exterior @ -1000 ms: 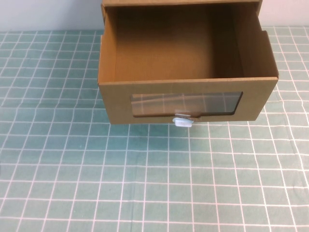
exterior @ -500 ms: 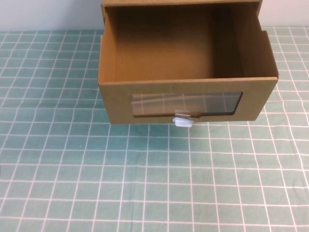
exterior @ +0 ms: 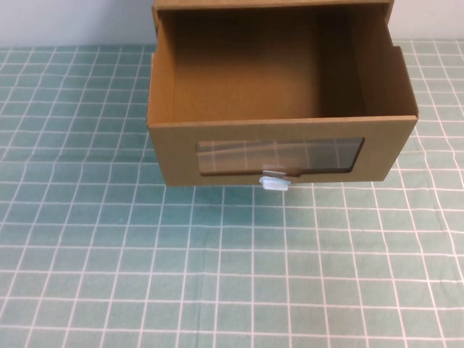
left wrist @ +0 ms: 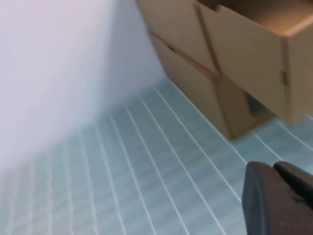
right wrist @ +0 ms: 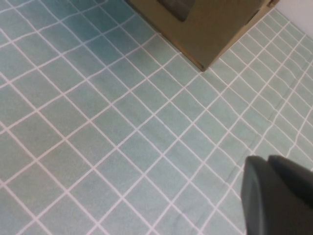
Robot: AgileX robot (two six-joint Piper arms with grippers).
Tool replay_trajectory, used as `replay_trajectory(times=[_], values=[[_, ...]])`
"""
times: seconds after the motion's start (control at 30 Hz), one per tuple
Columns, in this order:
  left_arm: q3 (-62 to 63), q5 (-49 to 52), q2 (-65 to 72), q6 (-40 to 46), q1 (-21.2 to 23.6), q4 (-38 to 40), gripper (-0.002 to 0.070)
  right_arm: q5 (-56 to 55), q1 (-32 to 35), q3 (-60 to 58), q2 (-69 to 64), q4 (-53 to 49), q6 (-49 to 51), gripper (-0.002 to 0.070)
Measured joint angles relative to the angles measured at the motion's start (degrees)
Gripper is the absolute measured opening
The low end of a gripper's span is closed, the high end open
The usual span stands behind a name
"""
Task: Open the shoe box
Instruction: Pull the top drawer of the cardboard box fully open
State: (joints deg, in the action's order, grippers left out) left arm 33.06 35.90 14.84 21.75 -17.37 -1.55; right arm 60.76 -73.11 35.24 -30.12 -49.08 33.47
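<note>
- The shoe box (exterior: 391,145) sits at the far middle of the worktop (exterior: 217,290), which has a green cloth with white squares.
- Its drawer (exterior: 174,156) is pulled out toward me. I can look right down into it, and it has nothing inside.
- The front of the drawer has a see-through window (exterior: 279,156). A small pale tab (exterior: 275,182) sticks out at the bottom middle, just under the window.
- The long side of that front runs from left to right. The drawer slides toward me and away from me.
- Neither arm shows in the high view, so both are back on my side, well apart from the box.
- The left claw (left wrist: 281,200) hangs low over the cloth. The box is ahead of it, and its camera looks along the box's left side. I cannot tell how this claw is set.
- The right claw (right wrist: 279,196) is closed tight and holds nothing. It hangs over bare cloth. The box is ahead of it, and its camera sees the front corner near the window.
- I cannot tell which arm is nearer. The tab is in the middle, so either could reach it.
- I think the box is already open, and little or nothing is left to do.
</note>
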Motion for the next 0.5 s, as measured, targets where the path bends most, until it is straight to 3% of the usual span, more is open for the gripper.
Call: replay_trajectory(times=[0.2, 0.5], values=[[-14.2, -15.3, -8.5, -4.1, 0.6, -1.5, -0.0005, 0.0, 0.0, 0.0, 0.0, 0.0, 0.0, -0.0013], [-29.9, -18.3, -15.3, -10.0, 7.2, 2.2, -0.0005, -0.1, 0.0, -0.1, 0.0, 0.1, 0.0, -0.0013]])
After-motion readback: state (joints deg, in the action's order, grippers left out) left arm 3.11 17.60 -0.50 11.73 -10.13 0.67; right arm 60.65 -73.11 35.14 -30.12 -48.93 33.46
